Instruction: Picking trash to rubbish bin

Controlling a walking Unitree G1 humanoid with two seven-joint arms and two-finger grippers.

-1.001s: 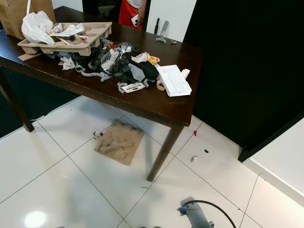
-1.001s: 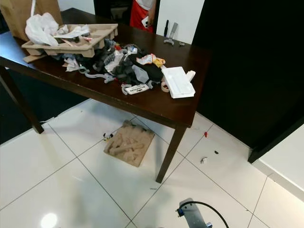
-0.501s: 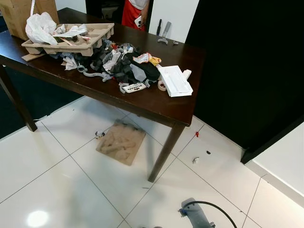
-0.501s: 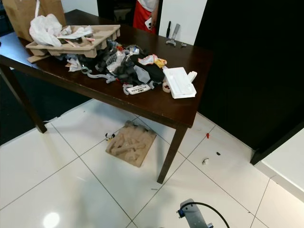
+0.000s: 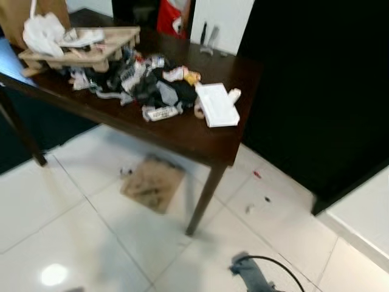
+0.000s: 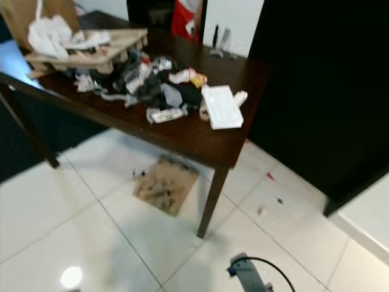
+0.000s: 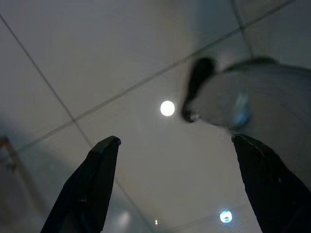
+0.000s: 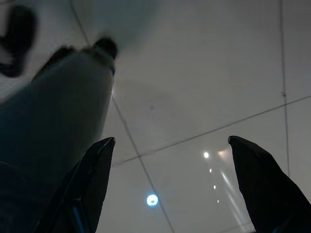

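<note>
A grey-silver metal arm segment [image 5: 254,280] is seen blurred, with a blue fitting and a thin black cable looped over it. Each hand, left hand [image 7: 176,145] and right hand [image 8: 170,145], is formed of two long, tapered, matte black fingers.

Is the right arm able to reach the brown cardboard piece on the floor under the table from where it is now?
Probably not yet. The right tool hangs open over bare tiles, and the cardboard piece lies well ahead, partly under the table. The table top blocks it.
</note>
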